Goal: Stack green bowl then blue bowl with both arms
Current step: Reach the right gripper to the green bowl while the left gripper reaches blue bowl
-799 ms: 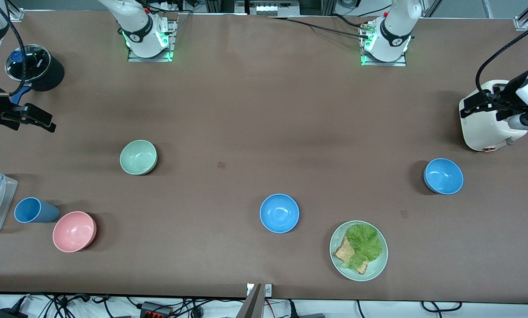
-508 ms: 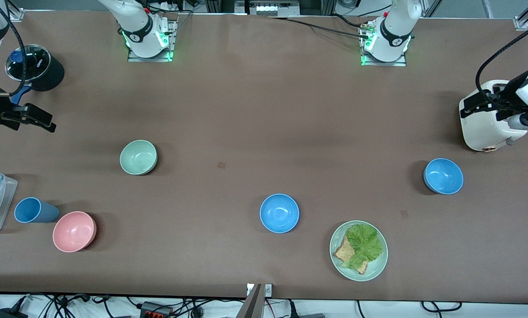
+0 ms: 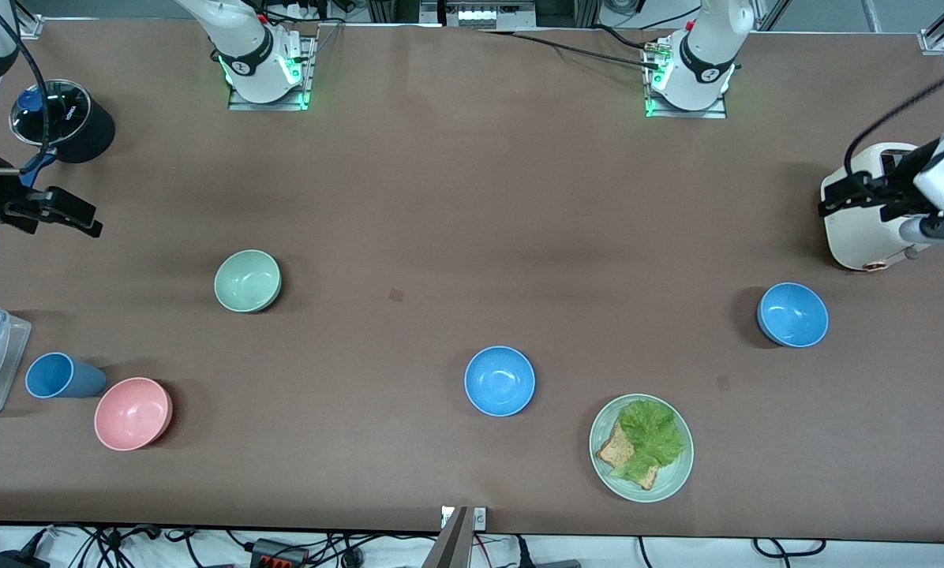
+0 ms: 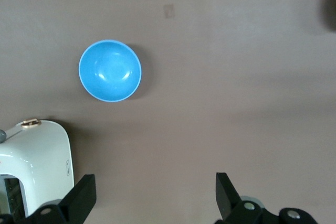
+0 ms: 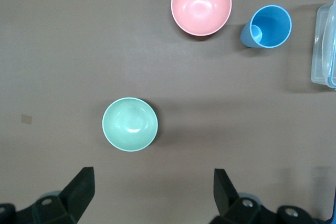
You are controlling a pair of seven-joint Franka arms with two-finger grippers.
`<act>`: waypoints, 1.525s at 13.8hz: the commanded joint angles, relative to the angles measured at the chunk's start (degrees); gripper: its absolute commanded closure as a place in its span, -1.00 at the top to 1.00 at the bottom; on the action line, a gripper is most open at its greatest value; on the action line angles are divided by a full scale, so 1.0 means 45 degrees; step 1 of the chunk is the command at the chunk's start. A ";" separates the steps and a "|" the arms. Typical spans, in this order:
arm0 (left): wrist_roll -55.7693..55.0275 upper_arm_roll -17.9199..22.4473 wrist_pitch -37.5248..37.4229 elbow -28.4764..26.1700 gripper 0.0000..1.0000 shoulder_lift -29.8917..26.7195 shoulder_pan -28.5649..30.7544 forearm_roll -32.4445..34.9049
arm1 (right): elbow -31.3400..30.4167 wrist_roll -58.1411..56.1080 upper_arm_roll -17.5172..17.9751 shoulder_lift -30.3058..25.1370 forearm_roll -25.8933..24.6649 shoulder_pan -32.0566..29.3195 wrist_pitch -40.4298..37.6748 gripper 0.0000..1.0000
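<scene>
While both arms hang high over their own ends of the brown table [image 3: 456, 197], we see the left gripper [image 4: 152, 200] with its fingers spread wide and empty, over the white rounded toaster [image 3: 863, 213]. One small round sky-blue bowl [image 4: 110, 70] sits on the table near that gripper, nearer the front camera than the toaster, upright and empty. A second sky-blue bowl [image 3: 500, 380] of the same kind rests well apart from both grippers, near the table's middle, just beside the flat pale-green plate with lettuce and bread [image 3: 641, 447].

The right gripper [image 5: 152, 195] is likewise wide open and holds nothing. The small matte mint-green bowl [image 5: 129, 124] stands upright on the table near it. Farther from that gripper lie the pink round bowl [image 5: 201, 4], the taller blue cup [image 5: 268, 27] and the clear plastic container [image 5: 325, 45].
</scene>
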 commanded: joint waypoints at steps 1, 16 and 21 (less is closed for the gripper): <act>0.1018 0.0095 0.0717 -0.0105 1.00 0.0612 0.0366 -0.0077 | -0.0090 -0.0041 0.0051 0.1034 -0.0190 0.0035 0.0660 1.00; 0.3385 0.0076 0.8121 -0.1864 1.00 0.4322 0.2279 0.0823 | -0.0304 0.0019 0.0090 0.6487 -0.0092 0.0582 0.2090 1.00; 0.3405 0.0076 0.8688 -0.1884 1.00 0.5104 0.2417 0.0803 | -0.0422 0.0038 0.0110 0.6898 -0.0014 0.0582 0.2050 0.11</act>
